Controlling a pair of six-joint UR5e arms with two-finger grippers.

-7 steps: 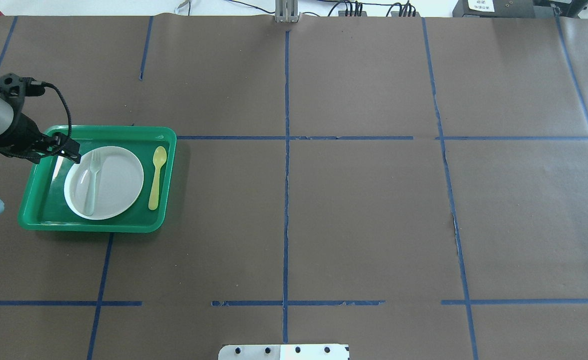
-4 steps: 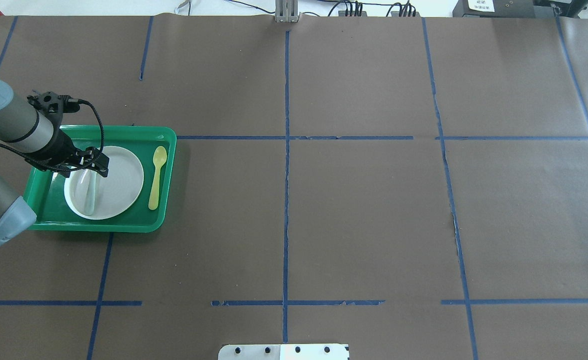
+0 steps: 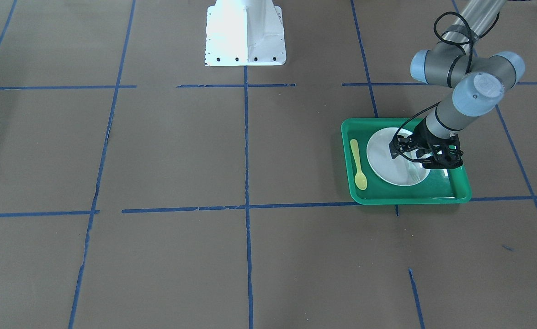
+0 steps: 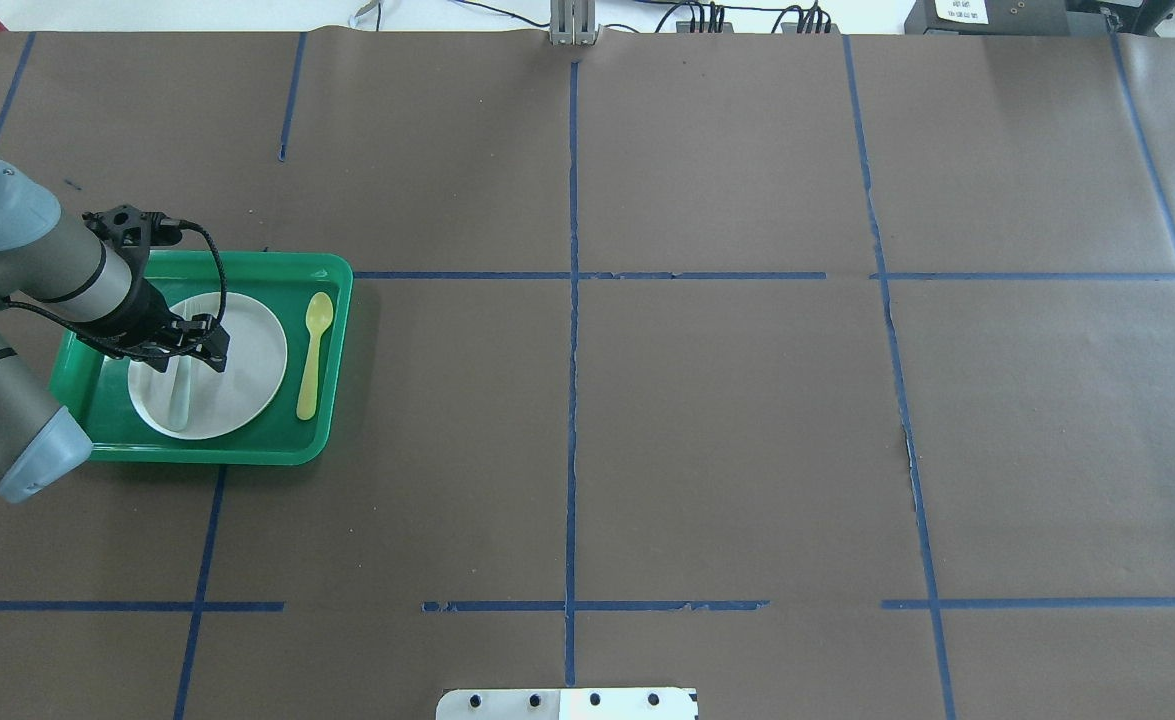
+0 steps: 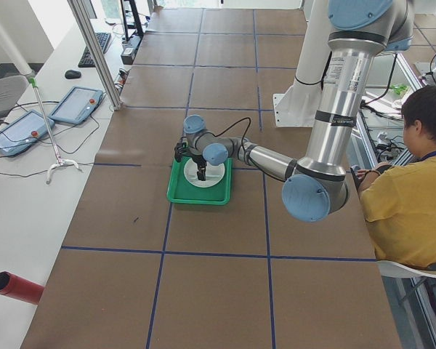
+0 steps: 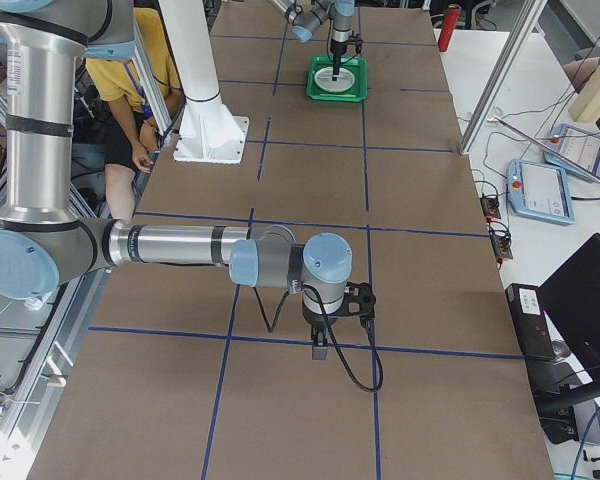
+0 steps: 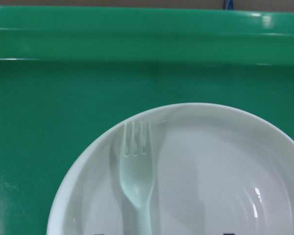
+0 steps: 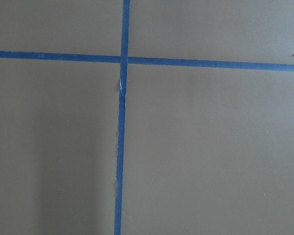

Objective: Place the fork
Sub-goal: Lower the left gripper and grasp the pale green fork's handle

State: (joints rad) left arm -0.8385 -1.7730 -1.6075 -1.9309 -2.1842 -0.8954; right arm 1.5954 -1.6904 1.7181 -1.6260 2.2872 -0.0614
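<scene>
The pale translucent fork lies on the white plate in the green tray, tines pointing to the tray's far rim. Only its handle and tine tips show in the overhead view. My left gripper hangs low over the plate's left half, above the fork's upper part. It is open, with the fork between its two dark fingertips at the bottom edge of the left wrist view. It holds nothing. My right gripper shows only in the exterior right view, above bare table, and I cannot tell its state.
A yellow plastic spoon lies in the tray to the right of the plate. The brown table carries blue tape lines. The white robot base stands at the table's edge. A seated operator is beside it.
My left arm has swung right from the tray's left rim to over the plate and now covers the fork's middle in the overhead view. The fork, plate and spoon have not moved.
</scene>
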